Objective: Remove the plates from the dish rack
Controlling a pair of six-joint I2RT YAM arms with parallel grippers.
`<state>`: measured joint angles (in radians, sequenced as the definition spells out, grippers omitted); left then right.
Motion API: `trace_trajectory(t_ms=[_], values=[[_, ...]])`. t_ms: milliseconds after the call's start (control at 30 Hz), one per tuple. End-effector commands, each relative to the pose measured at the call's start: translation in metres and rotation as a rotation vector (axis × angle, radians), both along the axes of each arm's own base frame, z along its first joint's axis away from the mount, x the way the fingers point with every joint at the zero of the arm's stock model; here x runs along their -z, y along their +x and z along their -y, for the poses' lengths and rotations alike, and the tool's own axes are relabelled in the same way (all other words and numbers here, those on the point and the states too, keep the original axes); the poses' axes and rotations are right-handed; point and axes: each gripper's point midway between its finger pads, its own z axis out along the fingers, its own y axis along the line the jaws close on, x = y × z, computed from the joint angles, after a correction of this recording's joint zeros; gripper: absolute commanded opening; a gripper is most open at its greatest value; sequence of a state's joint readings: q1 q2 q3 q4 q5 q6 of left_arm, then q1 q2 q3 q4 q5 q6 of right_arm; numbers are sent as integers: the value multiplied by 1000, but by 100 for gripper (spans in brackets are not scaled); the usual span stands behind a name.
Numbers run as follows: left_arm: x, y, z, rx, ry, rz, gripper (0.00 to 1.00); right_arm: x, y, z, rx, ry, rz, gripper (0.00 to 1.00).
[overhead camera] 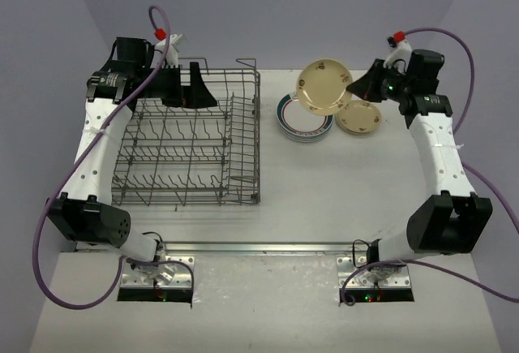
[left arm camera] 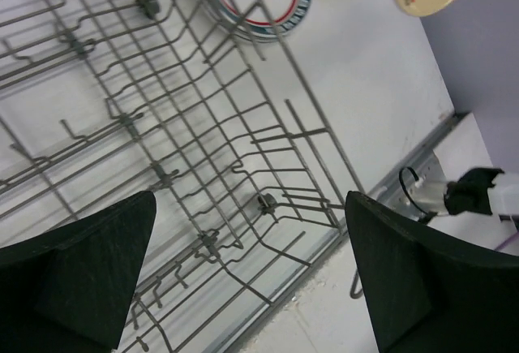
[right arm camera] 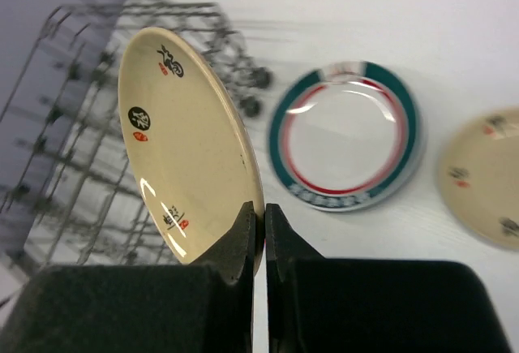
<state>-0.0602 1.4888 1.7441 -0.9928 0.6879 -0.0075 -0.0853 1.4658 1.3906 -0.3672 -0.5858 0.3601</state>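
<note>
Seemed almost finished: saw no plate in the grey metal wire dish rack [overhead camera: 190,146] at left of the top view. Noted a stack of white plates with green-and-red rims [overhead camera: 302,130] at centre and a small tan plate [overhead camera: 362,118] right of it. Found the left gripper [left arm camera: 250,199] spread wide over the rack, holding nothing. Found the right gripper [right arm camera: 265,223] pinching the rim of a second tan plate [right arm camera: 182,150], tilted in the air near the stack, not yet set down.

Robot lab bench, by the look: plain lilac walls [overhead camera: 268,4] along the top, white table [overhead camera: 324,199], arm mounts [overhead camera: 158,277] bolted at bottom edge, purple cables [overhead camera: 442,30] at the sides.
</note>
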Motion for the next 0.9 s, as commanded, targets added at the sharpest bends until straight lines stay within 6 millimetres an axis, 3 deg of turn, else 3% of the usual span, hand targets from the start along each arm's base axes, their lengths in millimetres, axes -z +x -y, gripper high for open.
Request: trace_trajectory(t_ms=[0, 100, 267, 333, 633, 867], values=[[-12, 14, -17, -84, 7, 41, 100, 48, 25, 76, 276, 40, -132, 0], [-6, 14, -21, -95, 31, 46, 100, 92, 36, 121, 396, 78, -247, 0], [8, 12, -25, -100, 57, 24, 100, 135, 50, 159, 500, 60, -334, 0], [10, 12, -26, -105, 61, 24, 100, 141, 57, 168, 532, 46, -335, 0], [21, 12, -27, -113, 69, 16, 100, 178, 84, 186, 570, 39, -382, 0], [25, 11, -29, -120, 75, 15, 100, 200, 91, 188, 559, 47, -412, 0]])
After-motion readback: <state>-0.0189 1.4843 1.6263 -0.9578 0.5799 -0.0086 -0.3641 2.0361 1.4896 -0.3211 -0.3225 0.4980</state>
